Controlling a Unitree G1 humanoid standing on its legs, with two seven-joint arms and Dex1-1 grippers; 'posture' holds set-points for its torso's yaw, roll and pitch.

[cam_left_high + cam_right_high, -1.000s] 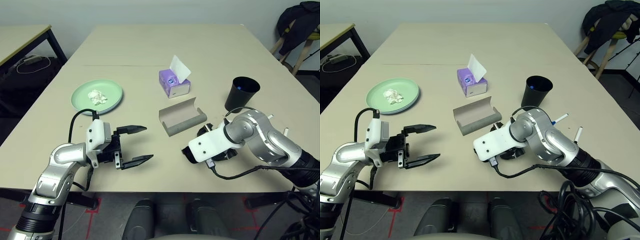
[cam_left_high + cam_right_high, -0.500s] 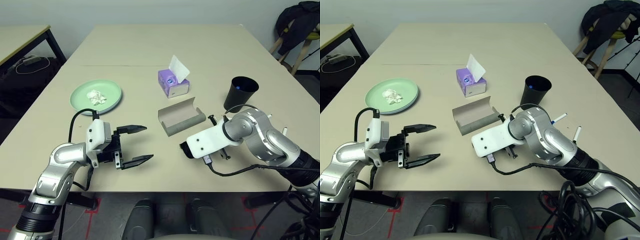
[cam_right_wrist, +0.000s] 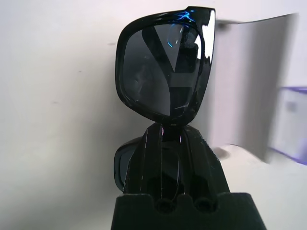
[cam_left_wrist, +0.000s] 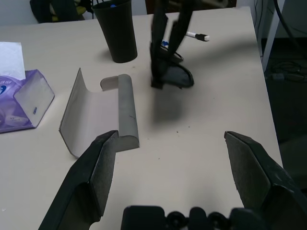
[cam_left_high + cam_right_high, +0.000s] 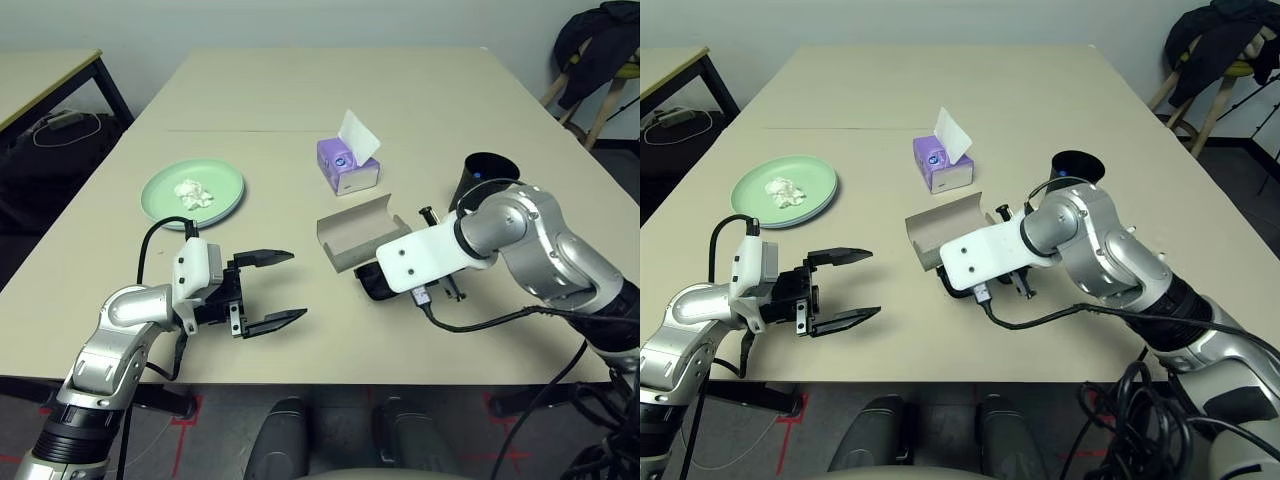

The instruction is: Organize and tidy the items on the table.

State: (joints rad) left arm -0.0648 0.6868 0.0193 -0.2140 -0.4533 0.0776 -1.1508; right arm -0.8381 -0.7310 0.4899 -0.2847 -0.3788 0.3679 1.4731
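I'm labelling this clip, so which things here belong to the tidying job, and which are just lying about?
Job items:
- sunglasses, held in the shut right gripper
- open grey glasses case
- green plate with tissue wad
- tissue box
- black cup
- pen

Lying about:
- side desk
- dark clothing on a stool

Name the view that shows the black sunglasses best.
Right wrist view: the black sunglasses are close up, one lens facing the camera, pinched at the bridge by the right gripper. Left wrist view shows them small, hanging above the table. In the eye views the right arm mostly hides them.
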